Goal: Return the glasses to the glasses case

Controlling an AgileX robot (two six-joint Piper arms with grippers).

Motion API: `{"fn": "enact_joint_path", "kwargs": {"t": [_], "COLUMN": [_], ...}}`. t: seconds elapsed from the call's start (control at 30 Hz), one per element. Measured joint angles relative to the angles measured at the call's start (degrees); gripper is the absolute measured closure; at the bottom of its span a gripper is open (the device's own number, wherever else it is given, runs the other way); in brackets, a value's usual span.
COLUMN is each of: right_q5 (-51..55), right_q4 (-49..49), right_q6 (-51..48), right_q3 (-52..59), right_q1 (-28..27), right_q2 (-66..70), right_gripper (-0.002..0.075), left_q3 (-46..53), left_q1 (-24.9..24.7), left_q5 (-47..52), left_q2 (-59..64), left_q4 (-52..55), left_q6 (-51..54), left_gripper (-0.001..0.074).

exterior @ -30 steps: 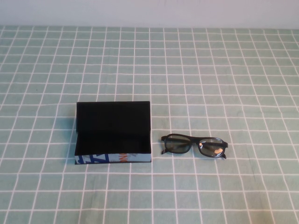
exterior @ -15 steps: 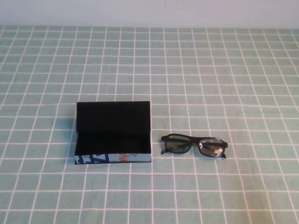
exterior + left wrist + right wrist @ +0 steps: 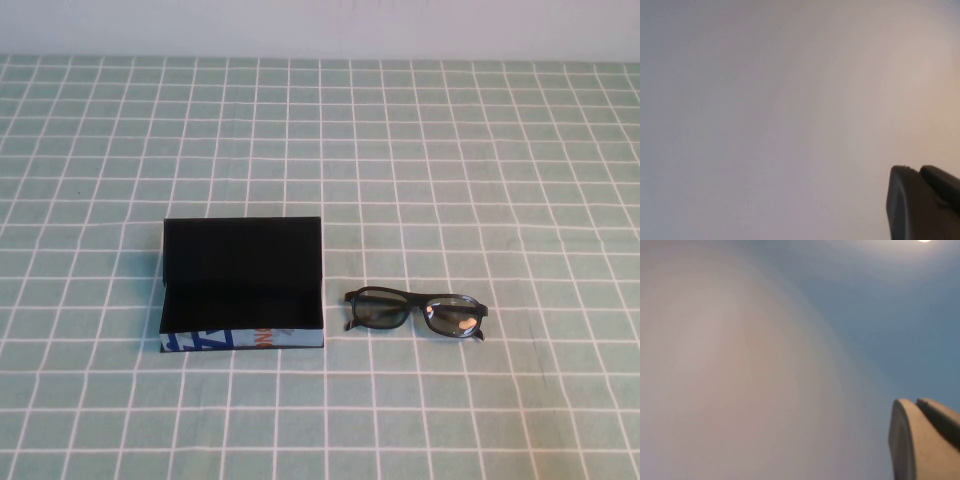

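Note:
The black glasses case (image 3: 243, 285) stands open on the checked cloth at centre left, its lid upright at the back and its blue, white and orange printed front side (image 3: 245, 339) facing me. Its black inside holds nothing. The black-framed glasses (image 3: 415, 312) lie folded on the cloth just right of the case, a small gap apart. Neither gripper shows in the high view. My left gripper (image 3: 917, 170) shows only in the left wrist view, fingers together against a blank pale surface. My right gripper (image 3: 916, 402) shows likewise in the right wrist view, fingers together, holding nothing.
A green cloth with a white grid (image 3: 450, 180) covers the whole table. A pale wall runs along the far edge. Only the case and the glasses lie on the cloth.

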Motion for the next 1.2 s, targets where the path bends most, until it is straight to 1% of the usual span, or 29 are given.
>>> {"fn": "enact_joint_path", "kwargs": {"t": [0.1, 0.2, 0.3, 0.4, 0.5, 0.6, 0.7, 0.77, 0.87, 0.97, 1.07, 1.2], "right_q5": [0.04, 2.53, 6.78, 12.48, 19.05, 26.50, 37.70, 46.86, 60.11, 69.75, 77.12, 81.75], "right_q4": [-6.43, -15.64, -24.05, -31.74, -37.85, -40.46, -40.99, -40.40, -37.92, -35.67, -33.47, -29.59], "right_q6": [3.79, 9.09, 16.25, 25.25, 31.77, 36.54, 39.52, 40.17, 40.28, 38.88, 32.97, 28.56], "right_q3": [-1.84, -7.34, -14.73, -23.34, -32.79, -41.09, -48.75, -53.39, -58.34, -59.72, -59.72, -59.72], "right_q1": [0.00, 0.00, 0.00, 0.00, 0.00, 0.00, 0.00, 0.00, 0.00, 0.00, 0.00, 0.00], "right_q2": [0.00, 0.00, 0.00, 0.88, 4.89, 10.18, 16.21, 20.84, 28.05, 34.61, 40.14, 45.40], "right_gripper": [0.0737, 0.0737, 0.0737, 0.0737, 0.0737, 0.0737, 0.0737, 0.0737, 0.0737, 0.0737, 0.0737, 0.0737], "left_q3": [0.00, -0.53, -4.05, -9.60, -16.24, -22.05, -27.40, -30.79, -34.29, -35.83, -35.93, -35.93], "left_q1": [0.00, 0.00, 0.00, 0.00, 0.00, 0.00, 0.00, 0.00, 0.00, 0.00, 0.00, 0.00], "left_q5": [-6.20, -10.92, -10.32, -6.50, 1.29, 9.98, 20.70, 29.63, 43.11, 52.56, 58.23, 62.38], "left_q2": [0.00, -0.10, -0.10, -0.23, -0.23, -0.23, 1.32, 3.80, 8.44, 14.01, 18.78, 23.25], "left_q4": [-0.12, -0.12, -0.12, -0.12, -0.12, -0.19, -0.25, -0.35, -1.16, -3.95, -5.49, -5.27], "left_q6": [0.00, -0.33, -0.68, -0.68, -0.68, -0.80, -1.00, -1.36, -2.20, -2.77, -2.86, -2.99], "left_gripper": [0.0733, 0.0733, 0.0733, 0.0733, 0.0733, 0.0734, 0.0734, 0.0733, 0.0734, 0.0733, 0.0734, 0.0733]}}
